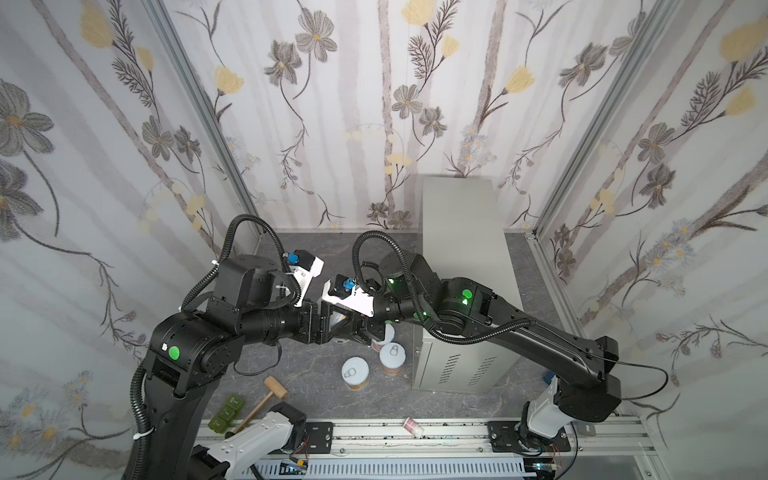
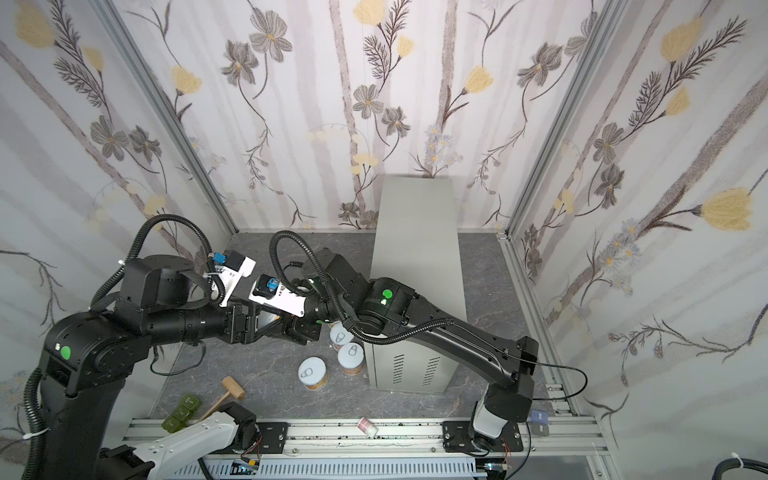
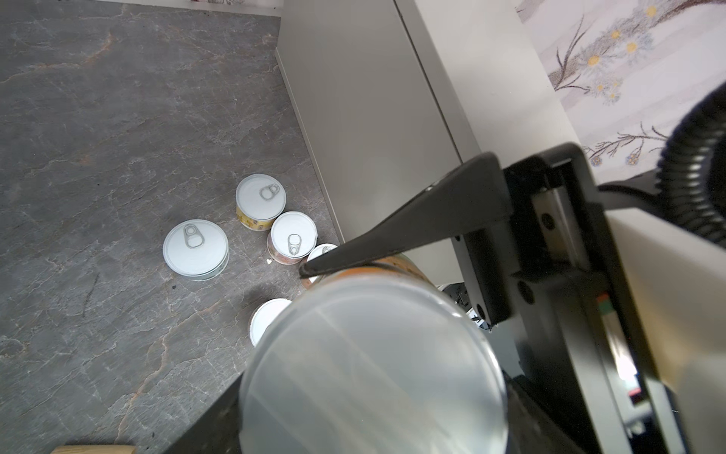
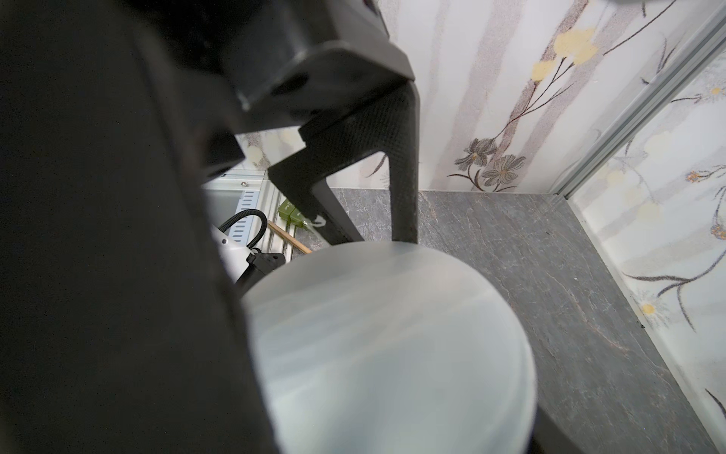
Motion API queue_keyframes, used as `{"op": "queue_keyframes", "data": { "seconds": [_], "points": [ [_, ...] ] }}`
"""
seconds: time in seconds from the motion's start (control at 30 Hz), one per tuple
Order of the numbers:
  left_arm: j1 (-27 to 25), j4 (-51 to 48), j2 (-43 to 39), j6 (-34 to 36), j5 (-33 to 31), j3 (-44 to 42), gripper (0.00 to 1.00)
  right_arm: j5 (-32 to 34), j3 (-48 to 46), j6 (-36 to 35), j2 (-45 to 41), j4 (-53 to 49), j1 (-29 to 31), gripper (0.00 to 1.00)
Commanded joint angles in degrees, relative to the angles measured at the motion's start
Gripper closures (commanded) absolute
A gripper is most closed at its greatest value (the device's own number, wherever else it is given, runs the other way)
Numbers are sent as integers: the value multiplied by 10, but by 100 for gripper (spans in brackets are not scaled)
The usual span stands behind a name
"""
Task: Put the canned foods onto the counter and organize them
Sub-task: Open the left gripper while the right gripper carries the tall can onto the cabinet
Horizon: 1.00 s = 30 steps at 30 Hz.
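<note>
Holding one orange-labelled can aloft beside the counter, we clamp it with left end effector and right end effector together, other cans below.

can in grip, blank end to camera, black finger on its side | ahead: five cans on floor beside counter

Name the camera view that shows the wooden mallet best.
Both top views: the wooden mallet lies on the floor, head and most of its handle showing. The right wrist view catches only a strip of handle; the left wrist view only a wooden edge, probably its head.
</note>
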Motion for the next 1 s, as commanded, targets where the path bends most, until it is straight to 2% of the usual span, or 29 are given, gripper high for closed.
{"op": "queue_keyframes", "data": {
  "seconds": [0.0, 0.03, 0.17, 0.23, 0.43, 0.53, 0.63, 0.83, 0.97],
  "points": [
    [-1, 57, -2, 1, 57, -3, 66, -17, -8, 6, -12, 63, -2, 32],
    [-1, 62, -3, 1, 64, -4, 60, -19, -12, 6, -14, 69, -2, 33],
    [-1, 78, -8, -6, 80, -7, 15, -26, -18, 8, -19, 80, -8, 36],
    [-1, 86, -14, -13, 80, -7, 0, -27, -18, 10, -19, 84, -11, 36],
    [0, 128, -32, -39, 60, -14, 0, -46, -23, 20, -19, 104, -23, 37],
    [0, 140, -41, -44, 10, -19, 0, -46, -23, 24, -21, 109, -30, 38],
    [2, 165, -63, -47, -36, -23, 0, -46, -31, 36, -29, 125, -48, 37],
    [1, 175, -64, -35, -64, 7, 0, -53, -57, 52, -61, 154, -104, 37],
    [2, 189, -65, -26, -49, 4, 0, 3, -73, 84, -94, 194, -162, 36]
  ]
}}
